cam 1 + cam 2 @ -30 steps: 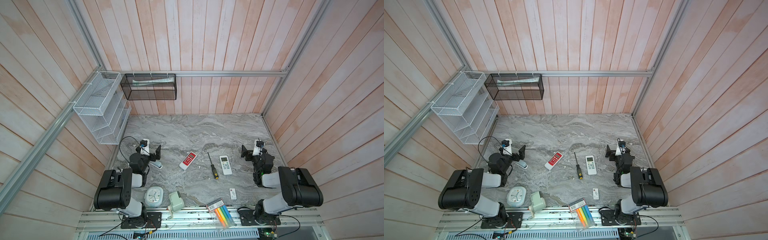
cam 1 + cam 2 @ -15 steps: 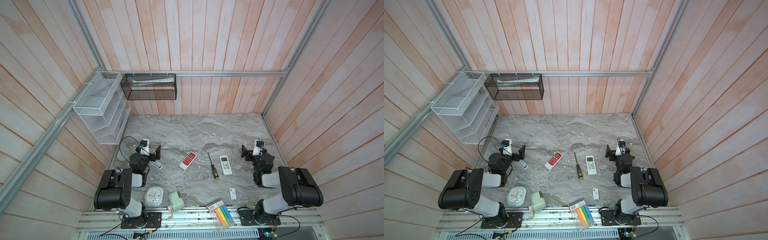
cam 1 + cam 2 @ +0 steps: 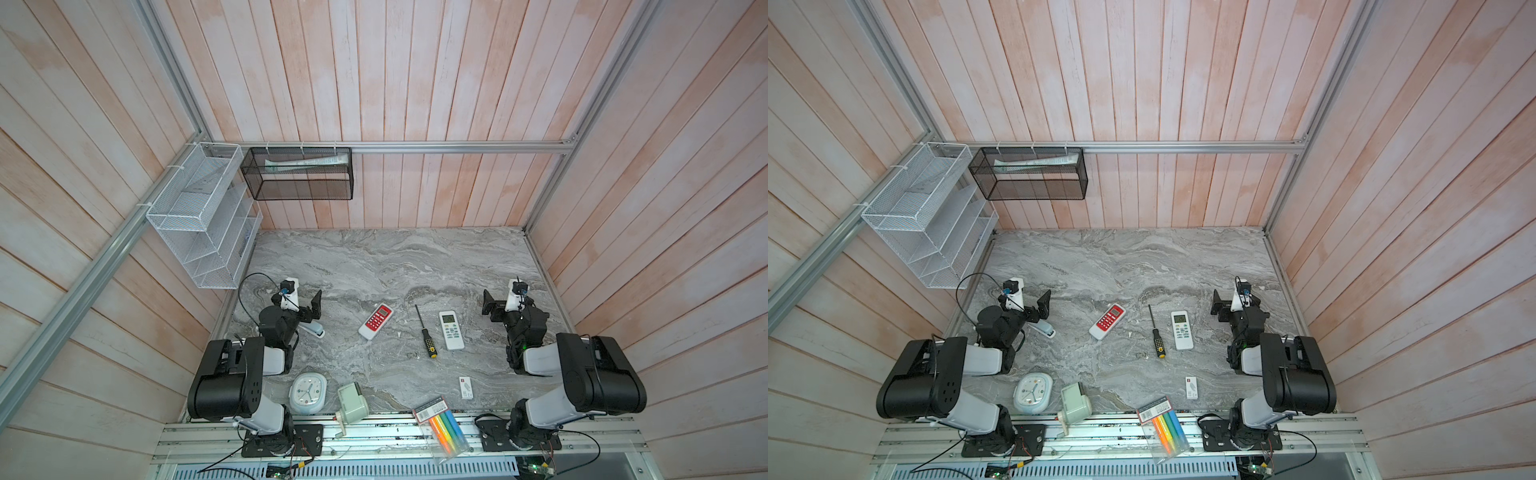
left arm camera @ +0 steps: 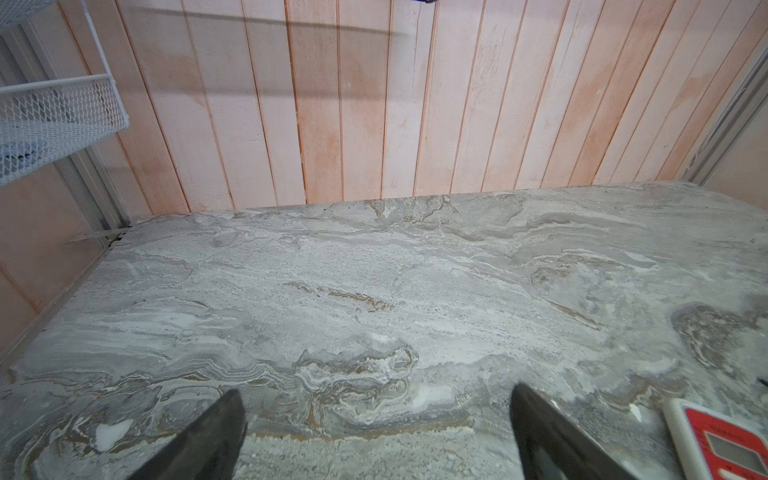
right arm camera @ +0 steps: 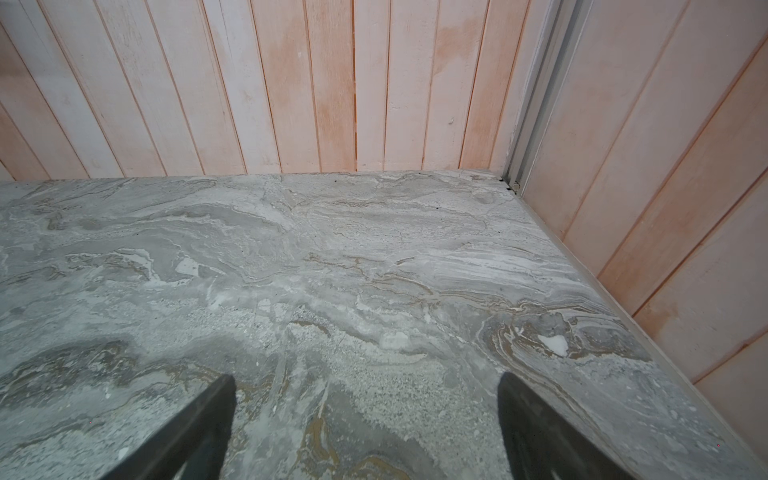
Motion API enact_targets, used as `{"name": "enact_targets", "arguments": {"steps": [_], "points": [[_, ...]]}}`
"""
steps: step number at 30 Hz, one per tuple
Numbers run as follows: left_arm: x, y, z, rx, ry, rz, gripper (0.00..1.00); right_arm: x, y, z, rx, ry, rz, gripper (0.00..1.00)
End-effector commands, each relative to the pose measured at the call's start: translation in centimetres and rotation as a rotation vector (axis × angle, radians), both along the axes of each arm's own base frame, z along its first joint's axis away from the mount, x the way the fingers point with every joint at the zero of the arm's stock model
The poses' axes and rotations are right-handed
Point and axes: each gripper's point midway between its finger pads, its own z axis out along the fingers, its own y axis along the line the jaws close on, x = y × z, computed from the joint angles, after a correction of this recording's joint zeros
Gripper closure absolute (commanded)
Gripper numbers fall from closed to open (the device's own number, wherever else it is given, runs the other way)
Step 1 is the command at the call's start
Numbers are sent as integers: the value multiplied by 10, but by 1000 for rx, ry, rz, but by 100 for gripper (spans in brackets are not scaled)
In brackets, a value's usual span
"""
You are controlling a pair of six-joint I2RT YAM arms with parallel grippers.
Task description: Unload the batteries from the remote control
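Front edge: highlighter packet [image 3: 442,428], round clock [image 3: 308,392], pale green box-like gadget [image 3: 352,402], small white card [image 3: 466,387]. None are task items.

Next, both arms are folded low at the table sides. Left gripper [image 4: 376,395]: jaws spread wide, nothing between them, only bare marble. Right gripper [image 5: 368,380]: same, wide apart and empty. Neither touches anything. A stapler [image 3: 313,329] lies just beside the left gripper.

Mid table: red remote [image 3: 376,321] and white remote [image 3: 451,330], both flat with the button side up, well apart from each other. A screwdriver [image 3: 424,332] lies between them, nearer the white one. The red remote's corner shows in the left wrist view.

Batteries: none visible anywhere, so presumably they are inside the remotes. The cover side faces down, so I can't confirm.

Progress: judged zero, nothing unloaded. Left to do: pick a remote, flip it, open the back, pull the cells, set them on the table [image 3: 374,257].

Far: bare marble, then a white mesh rack [image 3: 199,216] and a black mesh basket [image 3: 299,174] on the wall.
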Motion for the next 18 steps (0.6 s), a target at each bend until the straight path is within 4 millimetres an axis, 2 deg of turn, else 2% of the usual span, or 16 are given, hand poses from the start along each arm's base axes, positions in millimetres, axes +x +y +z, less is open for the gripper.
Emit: {"name": "enact_targets", "arguments": {"steps": [1, 6, 10, 14, 18], "points": [[5, 4, 13, 0, 7, 28, 0, 2, 1, 12, -3, -30, 10, 2], [24, 17, 25, -41, 175, 114, 0, 4, 5, 24, -8, -15, 33, 2], [28, 19, 42, -105, 206, 189, 0, 5, -2, 37, 33, 17, -29, 2], [24, -4, 49, -125, 293, 153, 0, 12, -9, 48, 107, 125, -115, 2], [13, -39, 40, -147, 397, 69, 0, 10, 5, 56, 93, 181, -146, 2]]}}
